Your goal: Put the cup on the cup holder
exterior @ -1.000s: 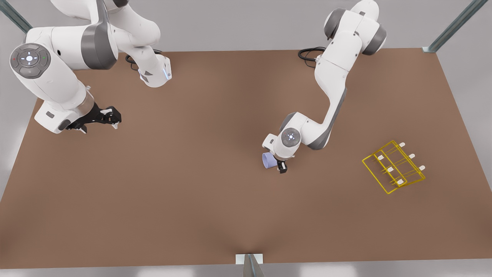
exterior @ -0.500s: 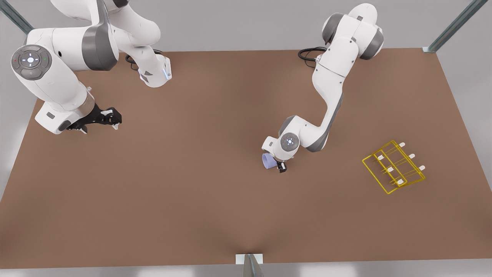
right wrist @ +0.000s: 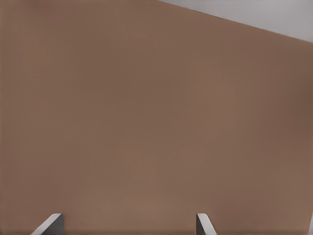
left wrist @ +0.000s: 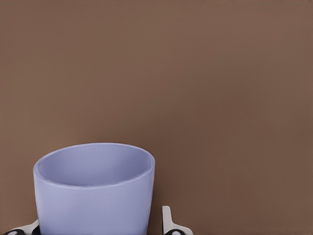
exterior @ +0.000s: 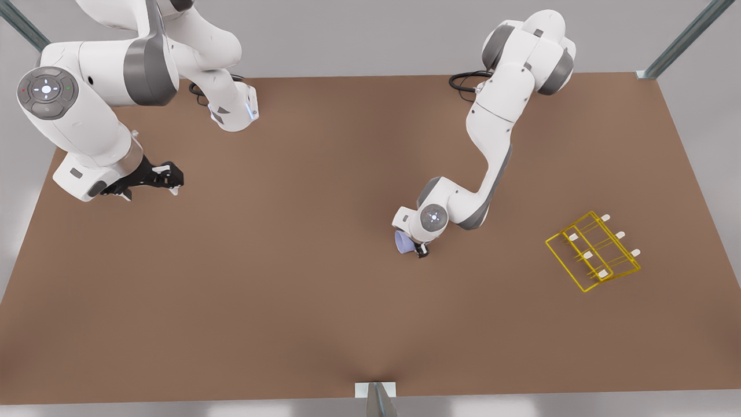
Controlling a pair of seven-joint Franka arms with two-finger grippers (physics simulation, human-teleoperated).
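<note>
Left gripper (exterior: 418,250) fingers straddle cup (exterior: 403,242) mid-counter (exterior: 289,278), spread; cup holder (exterior: 593,251) well apart; right gripper (exterior: 168,178) waits, fingers spread.

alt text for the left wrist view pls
A plain lavender-blue tapered cup lies on its side with its open rim showing, between the two pale fingertips of the left tool, one on either side of its wall. Behind it lies a bare brown table.
</note>
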